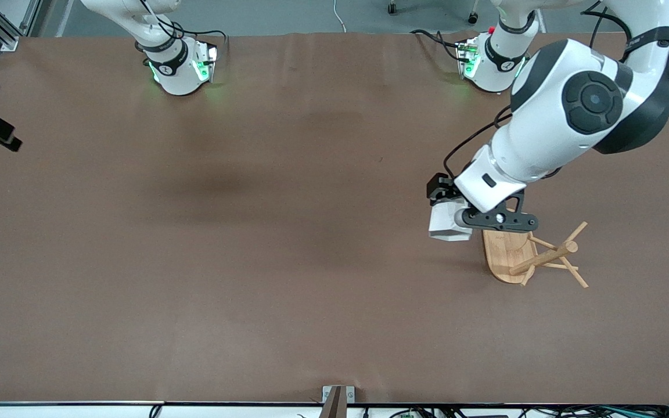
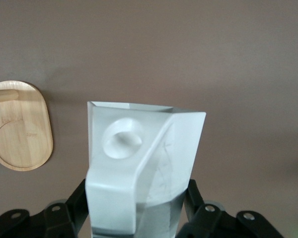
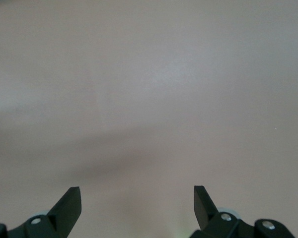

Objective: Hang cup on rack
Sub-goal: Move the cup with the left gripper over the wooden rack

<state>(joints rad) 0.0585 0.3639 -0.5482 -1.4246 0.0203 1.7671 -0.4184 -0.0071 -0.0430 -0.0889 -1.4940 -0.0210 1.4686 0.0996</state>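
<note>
Spanning every view: the brown surface [image 1: 253,232], carrying the rack at the left arm's end.

Standing on that surface: the rack [image 1: 535,255], oval bamboo base down, post leaning in the front view, thin pegs slanting outward (presumably angled so a handle can slide down one and stay put).

Hanging in the air just beside the rack, toward the right arm's end and over bare surface next to the base: the cup [image 1: 449,223], white and faceted, clamped in the left pincer [image 1: 456,217]. Gripping across the cup's body, one finger on either side, and leaving the blocky handle with its round hole [image 2: 123,139] free and facing the wrist camera, probably so a peg can be threaded through the hole. Not yet touching any peg; in the left wrist view the wooden base [image 2: 21,126] lying off to one side of the cup, apart from it.

Waiting off the table's working area: the right pincer [image 3: 136,198], fingers spread wide, holding nothing, hovering over bare surface.
</note>
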